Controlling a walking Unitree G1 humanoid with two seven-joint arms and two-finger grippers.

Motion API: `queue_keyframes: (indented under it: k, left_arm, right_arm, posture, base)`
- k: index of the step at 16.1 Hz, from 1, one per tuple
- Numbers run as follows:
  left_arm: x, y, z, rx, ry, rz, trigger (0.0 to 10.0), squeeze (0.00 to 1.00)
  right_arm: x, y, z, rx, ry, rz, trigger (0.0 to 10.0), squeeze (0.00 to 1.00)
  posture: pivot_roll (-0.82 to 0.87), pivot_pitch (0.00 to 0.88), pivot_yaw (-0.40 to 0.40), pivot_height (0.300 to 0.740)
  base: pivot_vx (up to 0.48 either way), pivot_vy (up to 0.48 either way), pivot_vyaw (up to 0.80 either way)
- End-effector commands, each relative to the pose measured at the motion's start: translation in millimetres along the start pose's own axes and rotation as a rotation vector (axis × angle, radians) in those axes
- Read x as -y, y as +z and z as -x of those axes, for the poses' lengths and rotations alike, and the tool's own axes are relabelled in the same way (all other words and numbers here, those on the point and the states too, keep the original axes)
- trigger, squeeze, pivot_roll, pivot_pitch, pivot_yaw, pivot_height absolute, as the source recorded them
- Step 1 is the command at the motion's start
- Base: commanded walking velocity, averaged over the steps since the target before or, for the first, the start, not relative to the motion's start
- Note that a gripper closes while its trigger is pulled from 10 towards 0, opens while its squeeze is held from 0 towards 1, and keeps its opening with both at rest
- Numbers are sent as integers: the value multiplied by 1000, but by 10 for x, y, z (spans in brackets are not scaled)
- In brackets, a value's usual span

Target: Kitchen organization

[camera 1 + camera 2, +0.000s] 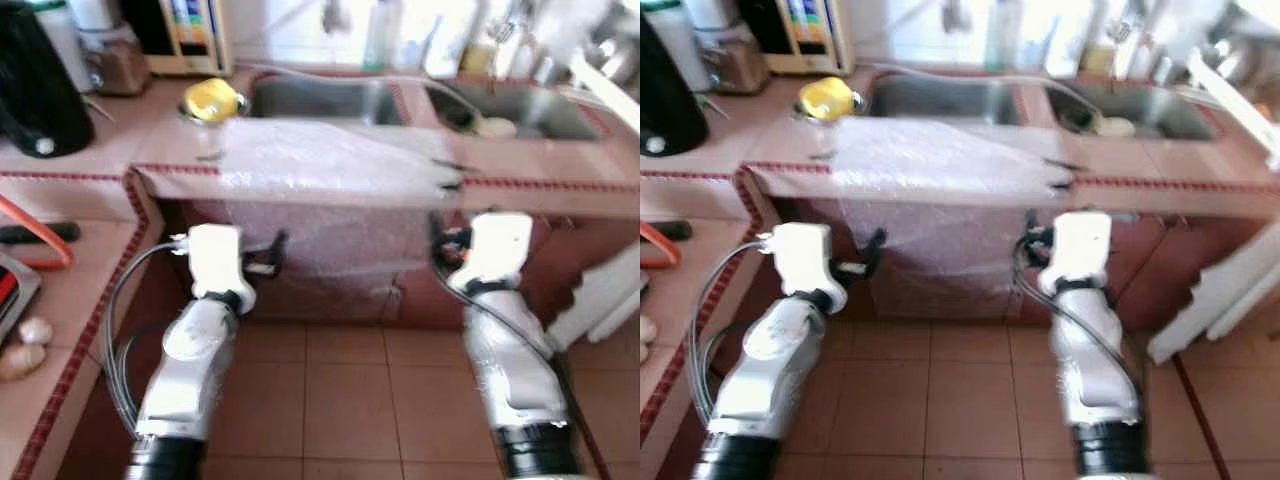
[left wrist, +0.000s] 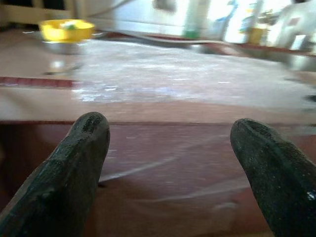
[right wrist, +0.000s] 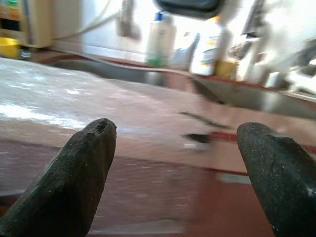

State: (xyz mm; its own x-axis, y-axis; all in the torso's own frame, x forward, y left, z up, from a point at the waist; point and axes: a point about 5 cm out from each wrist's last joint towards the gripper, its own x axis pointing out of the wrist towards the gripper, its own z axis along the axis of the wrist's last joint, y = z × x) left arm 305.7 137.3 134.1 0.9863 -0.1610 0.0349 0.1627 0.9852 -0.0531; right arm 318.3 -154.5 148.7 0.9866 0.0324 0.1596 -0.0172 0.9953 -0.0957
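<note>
A black rounded appliance (image 1: 35, 85) stands at the far left of the pink tiled L-shaped counter (image 1: 90, 160); a yellow bowl on a metal dish (image 1: 211, 100) sits beside the left basin of the steel double sink (image 1: 325, 100); a clear sheet of bubble wrap (image 1: 330, 160) lies across the counter in front of that basin and drapes down the cabinet front; below the counter edge, the left gripper (image 2: 168, 163) faces the hanging wrap, its black fingers (image 2: 74, 163) spread apart and holding nothing; further right, the right gripper (image 3: 175, 173) is likewise parted and empty, raised before the counter edge near the wrap's torn right corner; a white plastic bottle (image 3: 160, 44) stands behind the sink.
</note>
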Motion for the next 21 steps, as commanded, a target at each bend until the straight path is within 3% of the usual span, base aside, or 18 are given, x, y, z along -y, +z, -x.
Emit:
queue_keyframes:
  k: [1, 9, 15, 17, 21]
  left_arm:
    - [38, 7, -7, 0, -12, 8, 10000, 0]
    - [22, 73, -27, 22, 18, 18, 10000, 0]
    - [-69, 130, -30, 18, 82, 16, 10000, 0]
    - [-96, 61, -3, -11, 89, -18, 10000, 0]
    - [35, -38, 48, -71, -6, -44, 10000, 0]
  right_arm:
    - [71, 37, -16, 15, -18, 15, 10000, 0]
    - [86, 102, -47, 42, -6, 44, 10000, 0]
    - [68, 83, -17, 40, -1, 40, 10000, 0]
    - [86, 6, 51, 22, -23, 32, 10000, 0]
    - [61, -64, 185, 2, -63, 11, 10000, 0]
  posture:
    - [-51, 83, -23, 740]
    - [-49, 78, -39, 740]
    - [-38, 62, -23, 740]
    - [-38, 61, 7, 740]
    - [-61, 57, 60, 740]
  base:
    - [319, 0, 0]
    - [404, 0, 0]
    - [0, 0, 0]
    - [0, 0, 0]
    - [0, 0, 0]
